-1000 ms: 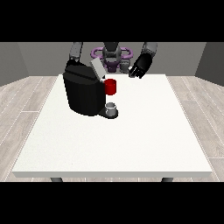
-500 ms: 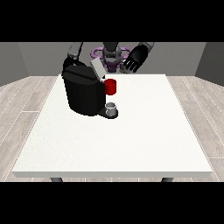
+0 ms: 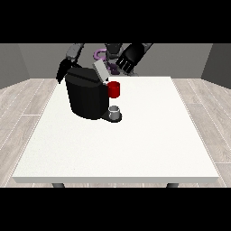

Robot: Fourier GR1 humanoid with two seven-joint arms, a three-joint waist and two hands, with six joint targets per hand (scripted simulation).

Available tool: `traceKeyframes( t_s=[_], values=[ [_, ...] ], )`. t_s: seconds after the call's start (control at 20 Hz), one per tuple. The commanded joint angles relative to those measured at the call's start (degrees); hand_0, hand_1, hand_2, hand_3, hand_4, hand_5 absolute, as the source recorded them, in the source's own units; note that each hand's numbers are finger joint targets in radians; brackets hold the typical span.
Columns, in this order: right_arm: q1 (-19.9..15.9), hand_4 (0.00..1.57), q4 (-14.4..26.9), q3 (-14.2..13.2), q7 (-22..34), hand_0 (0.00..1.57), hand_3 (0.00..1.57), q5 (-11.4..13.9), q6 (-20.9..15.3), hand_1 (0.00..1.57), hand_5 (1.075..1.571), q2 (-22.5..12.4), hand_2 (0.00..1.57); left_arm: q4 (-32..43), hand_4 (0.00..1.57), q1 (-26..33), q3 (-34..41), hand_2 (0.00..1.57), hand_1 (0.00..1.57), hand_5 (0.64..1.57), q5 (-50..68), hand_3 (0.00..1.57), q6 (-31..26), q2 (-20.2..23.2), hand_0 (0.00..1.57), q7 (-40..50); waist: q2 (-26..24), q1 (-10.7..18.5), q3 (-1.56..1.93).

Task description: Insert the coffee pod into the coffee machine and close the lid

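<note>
Here | white table (bearing black coffee machine) | wood-plank floor | grey walls

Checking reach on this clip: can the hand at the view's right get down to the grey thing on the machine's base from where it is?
Probably yes. The hand is raised above the table's far edge, and the grey thing sits in the open at the machine's front. Only a red thing at the machine just above narrows the approach.

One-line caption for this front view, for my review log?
Black coffee machine on the white table, lid raised; hand at the view's right lifted above the far edge.
</note>
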Motion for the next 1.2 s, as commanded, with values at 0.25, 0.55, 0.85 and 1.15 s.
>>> traceKeyframes(
  t_s=[0.25,0.55,0.85,1.15],
  values=[
    [-4.55,0.15,-0.44,-1.06,-0.38,0.00,0.00,-0.47,-0.39,0.00,1.571,-0.37,0.00,2.17,0.47,-8.67,2.45,1.30,1.27,1.571,0.02,1.26,-1.09,3.98,1.27,1.09,6.10,-2.71,0.01],
    [-3.77,0.00,0.48,-3.51,-1.67,0.00,0.00,-2.23,1.93,0.00,1.571,-3.36,0.00,2.91,0.47,-6.02,0.98,1.27,1.19,1.571,-1.06,1.23,-1.16,3.52,1.19,-1.13,6.74,-1.92,0.02],
    [-2.86,0.03,1.51,-1.32,-4.50,0.00,0.00,0.01,-0.65,0.00,1.571,-0.60,0.00,3.87,0.43,-7.08,1.47,1.29,1.26,1.571,-0.77,1.23,-0.83,2.51,1.26,-1.22,7.83,-1.77,0.01],
    [-4.77,0.16,-0.13,-2.25,-2.47,0.00,0.00,-0.91,-1.01,0.00,1.571,-0.78,0.00,5.19,0.44,-5.19,1.19,1.23,1.19,1.571,-1.76,1.20,1.86,1.77,1.19,-2.55,8.50,-2.22,0.00]
  ],
)
